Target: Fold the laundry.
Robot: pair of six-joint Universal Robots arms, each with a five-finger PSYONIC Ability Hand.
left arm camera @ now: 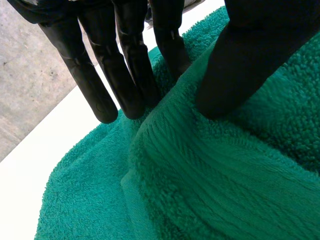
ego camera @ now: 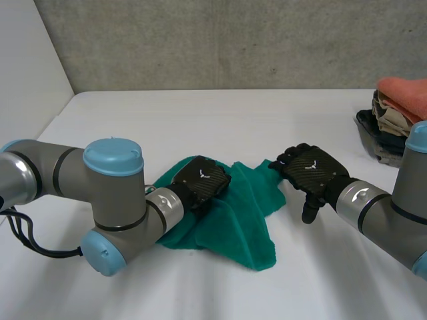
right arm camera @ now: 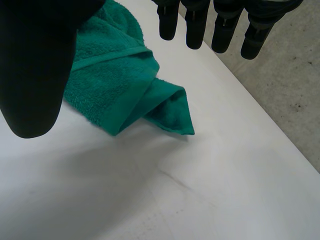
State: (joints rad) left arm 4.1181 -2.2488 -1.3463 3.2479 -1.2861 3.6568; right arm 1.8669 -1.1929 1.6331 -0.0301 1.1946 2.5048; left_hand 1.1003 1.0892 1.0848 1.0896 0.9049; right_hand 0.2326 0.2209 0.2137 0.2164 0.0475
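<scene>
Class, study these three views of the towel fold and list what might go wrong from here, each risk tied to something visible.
1. The right robot hand hangs open over the dark green terry towel's doubled-over corner; closing there may catch both layers or miss.
2. The left robot hand pinches a bunched ridge of the towel; pulling from there could drag it crumpled rather than flat.

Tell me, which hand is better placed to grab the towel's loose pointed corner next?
Probably the right. The right hand hovers open beside that corner of the green towel, holding nothing. The left hand is busy mid-towel, a fold pinched between thumb and fingers.
</scene>
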